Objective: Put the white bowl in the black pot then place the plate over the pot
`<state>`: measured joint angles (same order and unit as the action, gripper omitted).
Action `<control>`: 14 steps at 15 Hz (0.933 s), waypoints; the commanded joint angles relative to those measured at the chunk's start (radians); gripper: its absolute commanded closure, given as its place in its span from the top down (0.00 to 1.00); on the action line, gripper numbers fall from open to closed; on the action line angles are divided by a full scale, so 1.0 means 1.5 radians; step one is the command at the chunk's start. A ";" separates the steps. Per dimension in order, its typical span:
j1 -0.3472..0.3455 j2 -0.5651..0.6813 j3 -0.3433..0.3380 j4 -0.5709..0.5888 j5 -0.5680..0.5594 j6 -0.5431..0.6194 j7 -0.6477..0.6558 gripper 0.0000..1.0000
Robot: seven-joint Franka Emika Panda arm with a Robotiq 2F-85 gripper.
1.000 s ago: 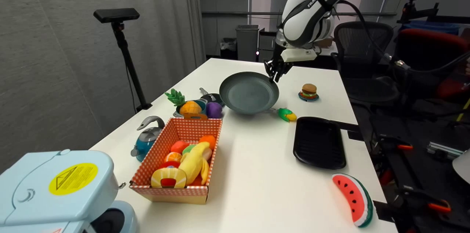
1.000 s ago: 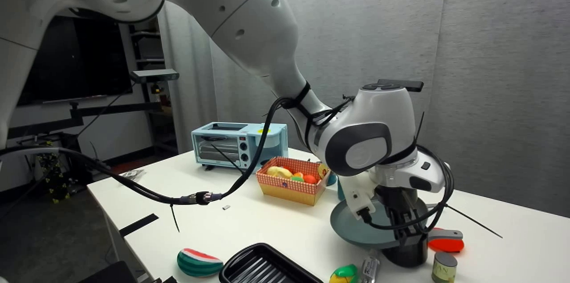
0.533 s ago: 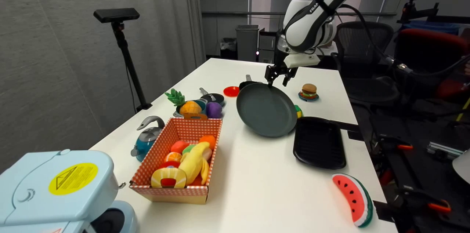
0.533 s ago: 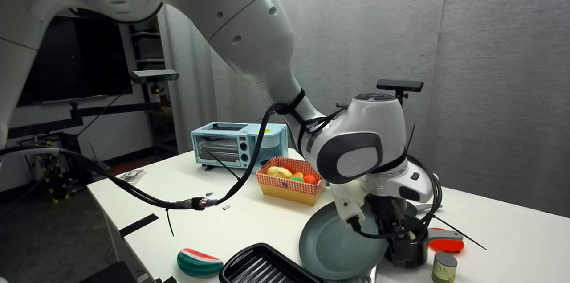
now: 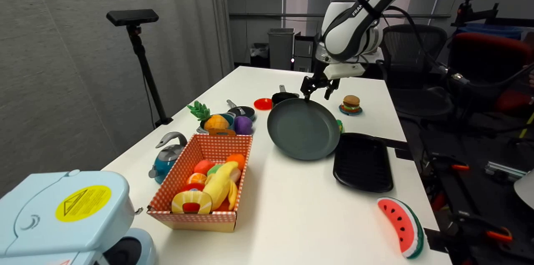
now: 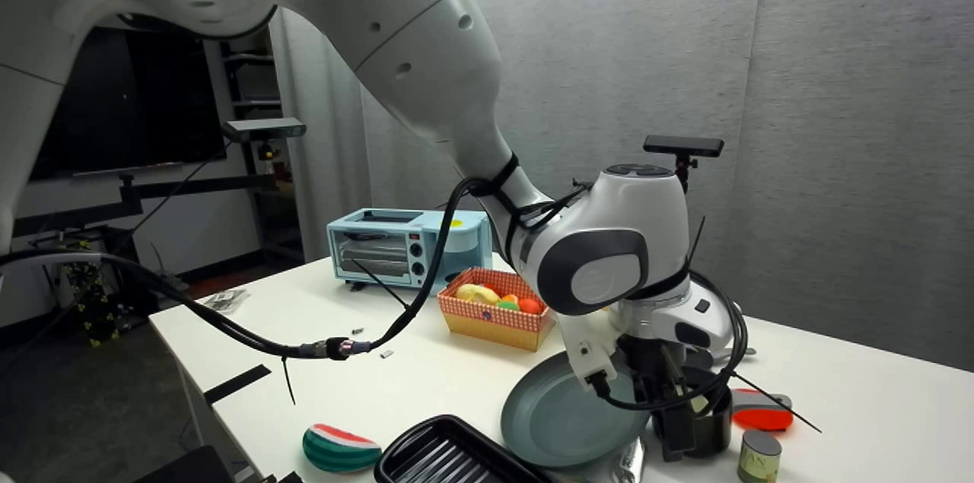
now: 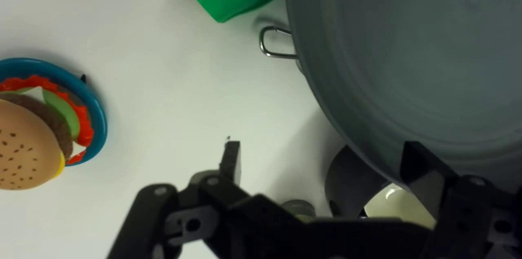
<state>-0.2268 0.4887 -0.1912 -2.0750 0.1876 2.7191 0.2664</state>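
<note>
Plate [image 5: 303, 129] has dropped, apparently leaning against pot [image 6: 715, 433].

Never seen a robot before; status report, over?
Hand open. White bowl in black pot. Plate tilted, not covering pot. Possibly in the way: metal loop at plate's edge.

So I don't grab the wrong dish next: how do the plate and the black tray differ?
Shape: the plate is round; the tray is oblong with rounded corners.
Colour: the plate is dark grey-green; the tray is black.
Surface: the plate's face looks smooth; the tray's floor is ridged.
Pose: the plate is tilted; the tray lies flat.
Both are dark and have raised rims.
</note>
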 commanded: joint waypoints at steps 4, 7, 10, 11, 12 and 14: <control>0.011 -0.049 0.015 -0.037 -0.012 -0.064 -0.063 1.00; 0.026 -0.098 0.027 -0.083 -0.034 -0.089 -0.108 1.00; 0.040 -0.162 0.038 -0.133 -0.057 -0.136 -0.147 1.00; 0.043 -0.191 0.040 -0.154 -0.067 -0.157 -0.164 1.00; 0.047 -0.217 0.041 -0.171 -0.077 -0.176 -0.176 1.00; 0.052 -0.280 0.042 -0.208 -0.102 -0.222 -0.206 1.00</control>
<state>-0.1583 0.2400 -0.1280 -2.2711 0.0831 2.4717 0.0215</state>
